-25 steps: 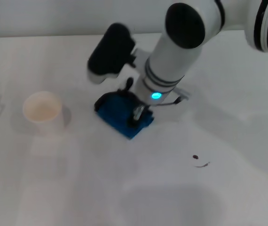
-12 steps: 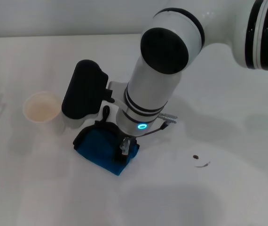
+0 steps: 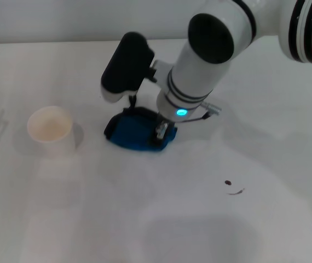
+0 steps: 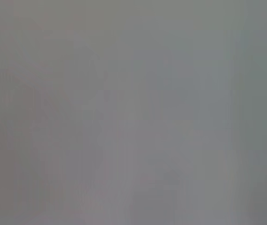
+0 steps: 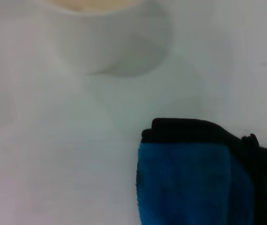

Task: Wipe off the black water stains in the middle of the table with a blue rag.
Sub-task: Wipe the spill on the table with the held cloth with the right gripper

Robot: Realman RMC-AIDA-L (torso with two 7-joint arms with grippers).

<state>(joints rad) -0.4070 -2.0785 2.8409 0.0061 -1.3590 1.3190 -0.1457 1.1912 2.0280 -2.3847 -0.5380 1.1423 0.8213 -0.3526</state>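
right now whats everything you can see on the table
rag: one, blue with black edging, mid-table, lying flat under the right gripper
paper cup: one, white, upright, to the robot's left of the rag, apart from it
dark marks: a small dot and thin streak, to the robot's right of the rag
table: one, white
right gripper: one, white and black arm, pressing on the rag
left arm: not in view
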